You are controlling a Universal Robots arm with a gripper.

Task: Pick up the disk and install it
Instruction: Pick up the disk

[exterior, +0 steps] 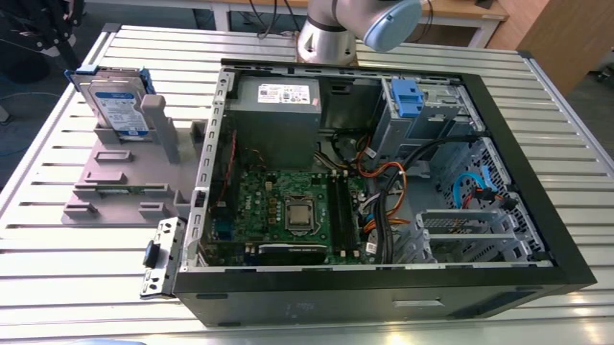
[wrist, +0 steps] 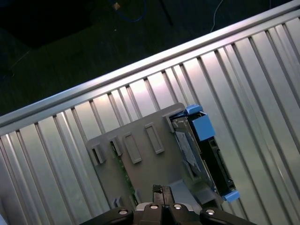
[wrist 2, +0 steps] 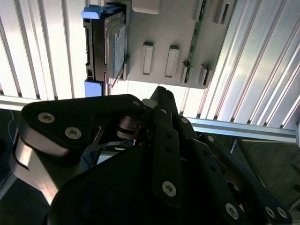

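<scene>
Your claw is hovering over the holder, pressed together and empty.
The disk is standing upright in it on the worktop, untouched.

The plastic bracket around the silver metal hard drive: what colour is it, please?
The plastic bracket is blue, clearest in the exterior view.

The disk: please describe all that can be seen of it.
The disk is a flat silver metal drive with a white label, blue in its upper band, framed by a blue plastic bracket. It stands upright on edge in the grey holder on the slatted table, apart from the computer case.
</scene>
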